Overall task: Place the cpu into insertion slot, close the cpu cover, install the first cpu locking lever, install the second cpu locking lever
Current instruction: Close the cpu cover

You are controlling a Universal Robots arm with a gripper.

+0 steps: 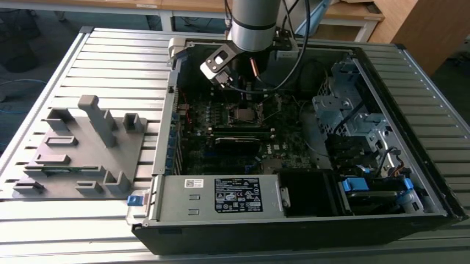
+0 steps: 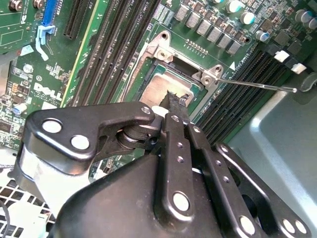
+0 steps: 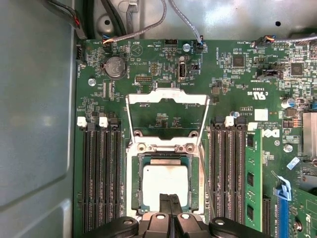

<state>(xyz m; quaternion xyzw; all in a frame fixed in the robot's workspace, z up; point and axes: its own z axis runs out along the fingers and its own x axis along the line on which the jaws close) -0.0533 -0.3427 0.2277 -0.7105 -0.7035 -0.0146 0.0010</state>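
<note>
1. The gripper (image 3: 171, 198) has its fingers pressed together, holding nothing (so it seems), just above the cpu (image 3: 165, 179).
2. The cpu lies seated in the insertion slot (image 3: 133, 188), so placing looks done.
3. The cpu cover (image 3: 167, 99) stands open and a locking lever (image 2: 257, 85) juts free. Cover and levers are not yet done.

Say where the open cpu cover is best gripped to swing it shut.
Probably the free crossbar of the cover, the end farthest from its hinge beside the slot. The frame is thin and flat with an open middle, so jaws would pinch that bar, coming from above on the side away from the cpu.
</note>
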